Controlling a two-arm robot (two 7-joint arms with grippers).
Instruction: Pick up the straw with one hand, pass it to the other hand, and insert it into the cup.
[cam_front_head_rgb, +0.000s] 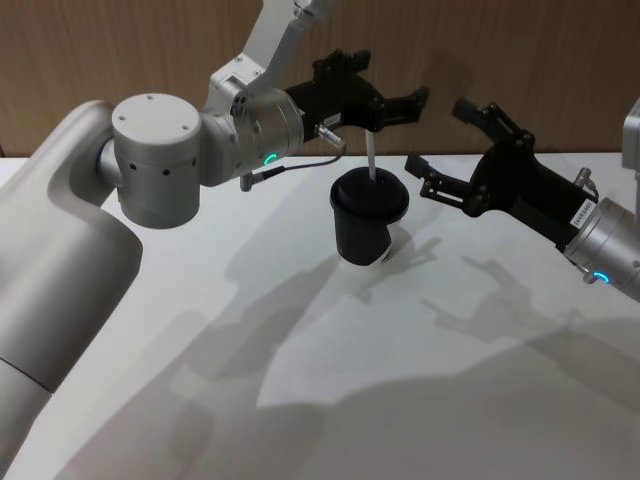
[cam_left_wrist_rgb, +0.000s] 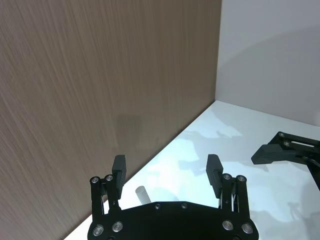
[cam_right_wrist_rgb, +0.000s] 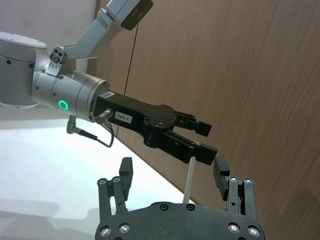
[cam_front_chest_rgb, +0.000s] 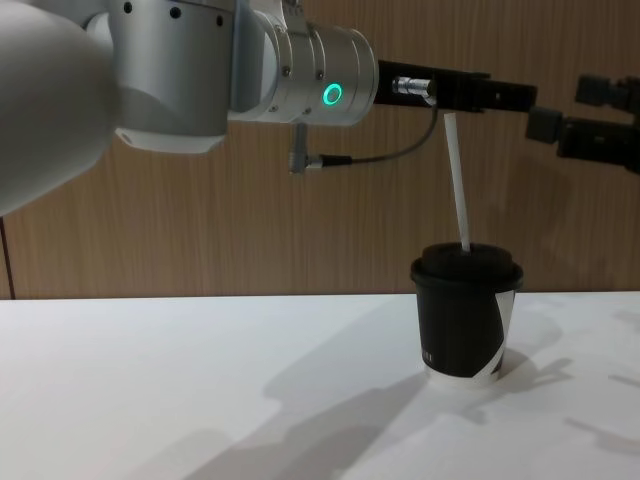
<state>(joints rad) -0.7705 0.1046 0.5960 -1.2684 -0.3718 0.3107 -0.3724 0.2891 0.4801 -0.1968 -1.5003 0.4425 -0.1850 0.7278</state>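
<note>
From the head, my left gripper (cam_front_head_rgb: 398, 103) hangs spread above the cup (cam_front_head_rgb: 366, 217), which stands mid-table, the straw (cam_front_head_rgb: 371, 155) planted in its lid. My right gripper (cam_front_head_rgb: 446, 150) waits spread just right of it. From the left wrist, the straw (cam_left_wrist_rgb: 142, 194) tip shows between open fingers. From the chest, the straw (cam_front_chest_rgb: 458, 180) leans slightly in the cup (cam_front_chest_rgb: 465, 313).

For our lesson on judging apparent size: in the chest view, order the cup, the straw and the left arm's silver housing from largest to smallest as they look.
1. Left arm's silver housing, though nearness to the camera inflates it.
2. Cup.
3. Straw: about as long as the cup is tall, but far thinner.
</note>
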